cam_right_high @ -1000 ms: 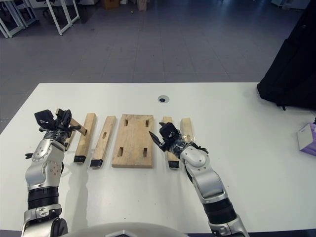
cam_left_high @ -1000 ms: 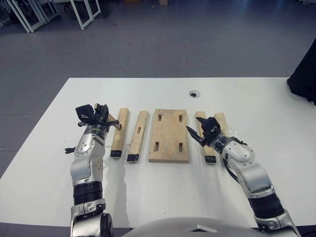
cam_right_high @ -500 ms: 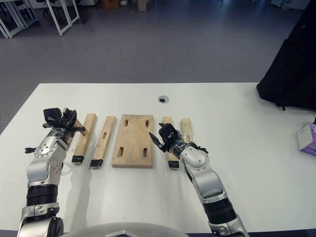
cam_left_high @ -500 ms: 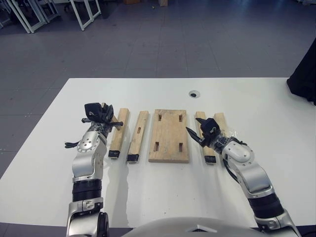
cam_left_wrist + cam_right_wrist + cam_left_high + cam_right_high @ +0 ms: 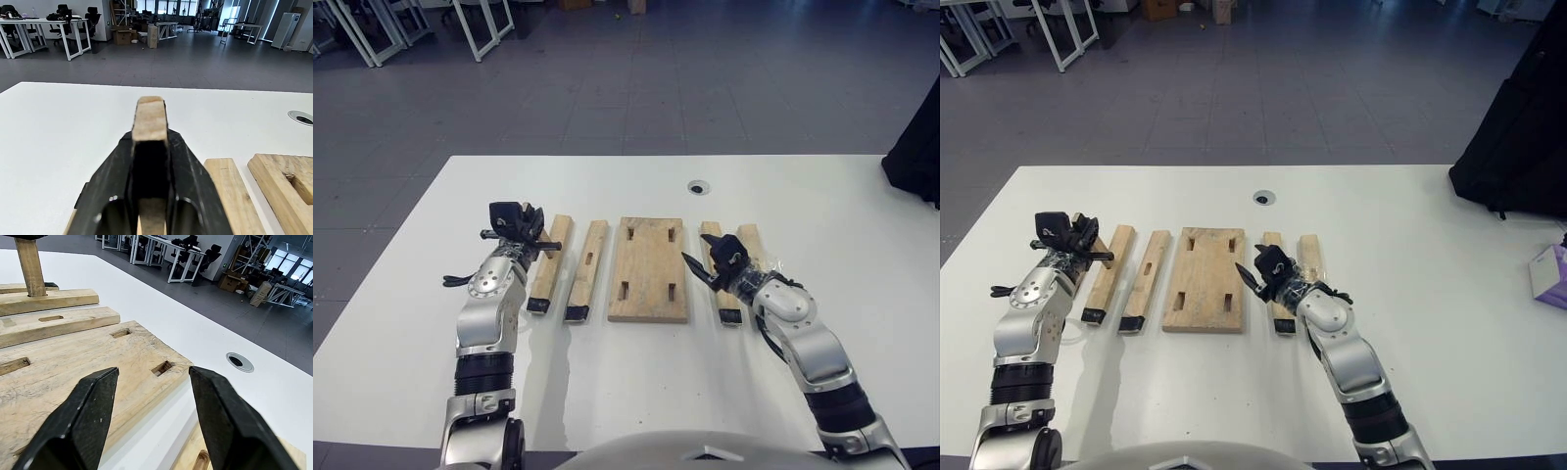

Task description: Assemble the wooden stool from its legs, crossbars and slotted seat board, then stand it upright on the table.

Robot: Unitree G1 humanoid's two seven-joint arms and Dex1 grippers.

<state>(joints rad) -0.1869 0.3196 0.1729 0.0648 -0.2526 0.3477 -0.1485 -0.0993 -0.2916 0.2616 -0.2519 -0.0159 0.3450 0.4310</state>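
Crossbar (image 5: 149,113), clamped in left gripper (image 5: 523,235) jaws, is shifting inward over the leg (image 5: 548,266) below for slotting; right gripper (image 5: 152,374) is hanging partly open.

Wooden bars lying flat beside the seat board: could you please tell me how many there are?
5. Left of the seat board: outer left bar, inner left bar, one more bar beyond the outer one. Right of it: inner right bar, outer right bar, both partly hidden by the right hand.
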